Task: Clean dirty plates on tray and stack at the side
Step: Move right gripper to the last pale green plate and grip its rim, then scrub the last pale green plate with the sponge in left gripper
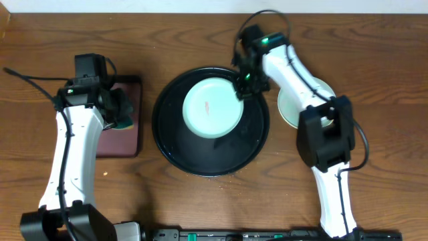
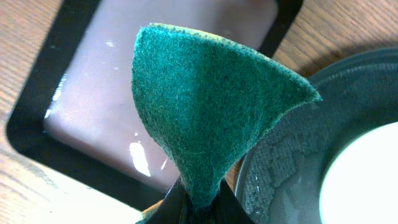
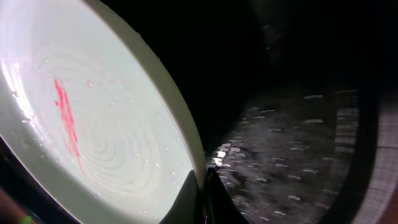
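Note:
A mint plate (image 1: 212,107) with a red smear at its centre is held up over the round black tray (image 1: 200,157). My right gripper (image 1: 244,87) is shut on this plate's far right rim. In the right wrist view the fingers (image 3: 202,190) pinch the rim of the plate (image 3: 93,124) over the wet tray (image 3: 298,155). A pale plate (image 1: 294,107) lies on the table right of the tray, partly hidden by my right arm. My left gripper (image 1: 120,110) is shut on a green sponge (image 2: 205,112) above the maroon tray's right edge. A third plate is not visible.
The rectangular maroon tray (image 1: 124,137) with a black rim lies left of the round tray and looks wet in the left wrist view (image 2: 124,93). The round tray's rim (image 2: 336,124) and the plate's edge (image 2: 367,180) show at the right there. The table is brown wood.

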Robot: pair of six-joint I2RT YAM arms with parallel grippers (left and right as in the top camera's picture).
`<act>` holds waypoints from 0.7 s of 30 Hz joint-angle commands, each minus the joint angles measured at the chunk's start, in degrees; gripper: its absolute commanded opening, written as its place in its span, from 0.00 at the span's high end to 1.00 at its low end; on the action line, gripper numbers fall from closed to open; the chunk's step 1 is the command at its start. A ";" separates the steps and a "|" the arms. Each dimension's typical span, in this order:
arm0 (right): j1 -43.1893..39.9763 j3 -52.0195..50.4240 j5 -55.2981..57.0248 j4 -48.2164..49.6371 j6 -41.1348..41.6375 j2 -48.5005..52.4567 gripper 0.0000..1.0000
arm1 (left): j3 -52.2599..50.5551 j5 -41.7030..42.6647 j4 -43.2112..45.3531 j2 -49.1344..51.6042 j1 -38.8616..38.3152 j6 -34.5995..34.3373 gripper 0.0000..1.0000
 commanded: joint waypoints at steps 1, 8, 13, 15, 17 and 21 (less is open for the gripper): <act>1.31 -4.26 -1.03 1.68 -0.55 -0.42 0.99 | 0.50 0.94 0.70 1.53 -2.78 0.98 0.93; 1.49 -10.14 -1.03 7.06 -0.35 -0.42 0.99 | 0.50 0.94 4.52 5.25 -10.36 0.94 0.93; 1.49 -12.98 -1.01 10.54 -0.28 -0.39 0.99 | 0.50 0.96 7.82 9.44 -16.17 0.92 0.93; 1.49 -13.70 -0.98 11.13 -0.31 -0.39 0.99 | 0.50 1.01 9.60 11.98 -19.23 0.92 0.93; 1.49 -13.70 -0.98 11.15 -0.31 -0.39 0.99 | 0.50 1.01 10.78 13.86 -21.35 0.92 0.93; 1.49 -13.70 -0.76 11.26 0.37 -0.39 0.99 | 0.50 1.55 13.09 17.22 -24.79 0.72 0.93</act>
